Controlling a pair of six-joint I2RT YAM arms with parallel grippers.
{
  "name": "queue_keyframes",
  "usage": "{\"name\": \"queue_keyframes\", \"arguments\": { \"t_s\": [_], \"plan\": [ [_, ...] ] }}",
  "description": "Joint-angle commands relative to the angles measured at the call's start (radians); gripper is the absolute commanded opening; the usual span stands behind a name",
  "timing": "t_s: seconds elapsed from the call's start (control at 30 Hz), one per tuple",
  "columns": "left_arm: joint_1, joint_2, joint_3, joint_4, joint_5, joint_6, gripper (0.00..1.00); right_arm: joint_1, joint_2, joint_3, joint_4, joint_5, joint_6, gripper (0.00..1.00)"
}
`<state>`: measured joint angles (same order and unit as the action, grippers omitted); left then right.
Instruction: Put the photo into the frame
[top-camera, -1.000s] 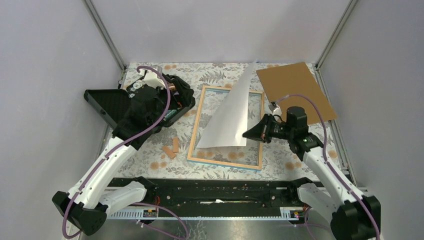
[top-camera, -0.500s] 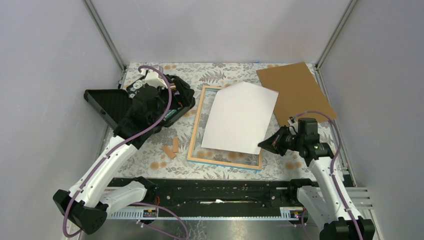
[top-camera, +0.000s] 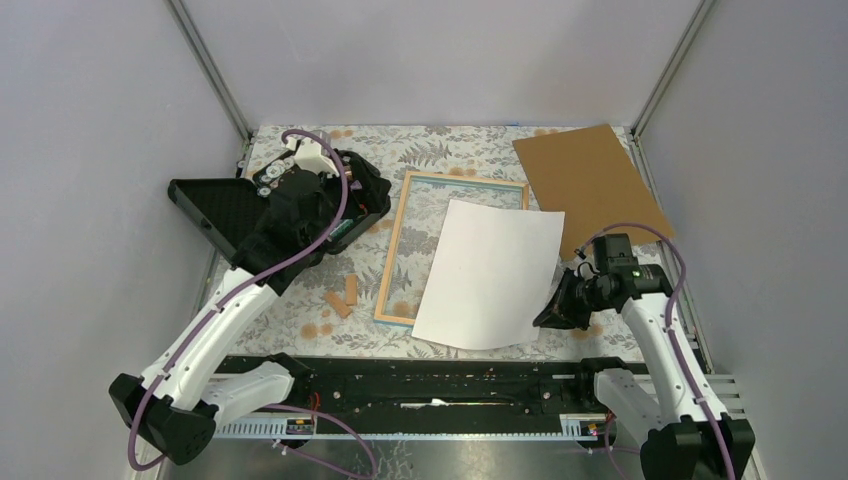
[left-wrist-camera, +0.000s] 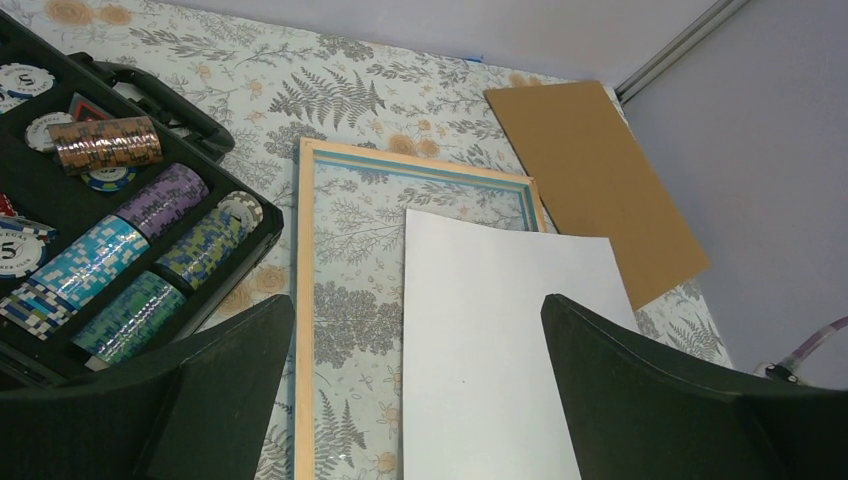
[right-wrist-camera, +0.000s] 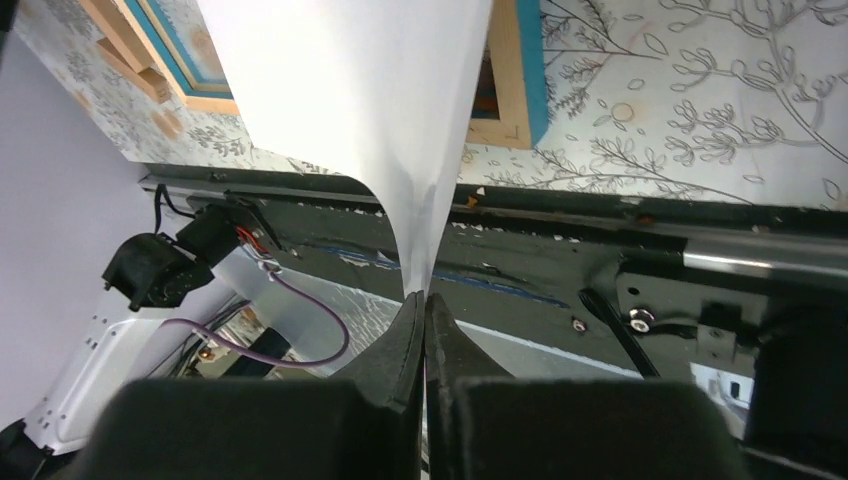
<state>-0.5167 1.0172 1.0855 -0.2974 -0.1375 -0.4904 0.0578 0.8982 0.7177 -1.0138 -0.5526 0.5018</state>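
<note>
Floral tablecloth (top-camera: 440, 148), photo (top-camera: 490, 272) lying white side up, askew across the right half of the frame (top-camera: 390, 260).
Right gripper (right-wrist-camera: 421, 297) pinches the photo's near corner; left gripper (left-wrist-camera: 415, 300) hangs wide open over the black case (top-camera: 215, 205).

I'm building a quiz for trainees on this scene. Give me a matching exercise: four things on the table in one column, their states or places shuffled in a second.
1 photo
2 frame
3 backing board
4 black case

A open, chips inside
B white side up, pinched by the right gripper
C brown, far right corner
D flat, wood rim up, partly covered

Pairs: 1-B, 2-D, 3-C, 4-A
</note>
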Motion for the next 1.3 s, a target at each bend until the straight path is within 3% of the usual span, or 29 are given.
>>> {"name": "queue_keyframes", "arguments": {
  "t_s": [0.0,0.13,0.33,0.47,0.93,1.27],
  "plan": [
    [0.003,0.004,0.003,0.038,0.006,0.005,0.99,-0.003,-0.047,0.092,-0.114,0.073,-0.060,0.00],
    [0.004,0.003,0.002,0.039,0.028,-0.001,0.99,-0.003,-0.001,0.040,0.008,0.000,-0.096,0.00],
    [0.003,0.002,0.002,0.039,0.016,0.001,0.98,-0.001,0.054,0.005,0.292,-0.072,-0.009,0.00],
    [0.003,-0.001,-0.003,0.044,0.013,0.003,0.99,0.023,0.212,0.037,0.302,-0.119,-0.116,0.00],
    [0.005,0.015,0.003,0.037,0.024,0.004,0.99,0.215,0.398,0.059,0.573,-0.007,-0.004,0.00],
    [0.006,0.009,0.010,0.032,0.033,0.001,0.99,0.253,0.362,-0.009,0.686,0.039,0.115,0.00]
  ]
}}
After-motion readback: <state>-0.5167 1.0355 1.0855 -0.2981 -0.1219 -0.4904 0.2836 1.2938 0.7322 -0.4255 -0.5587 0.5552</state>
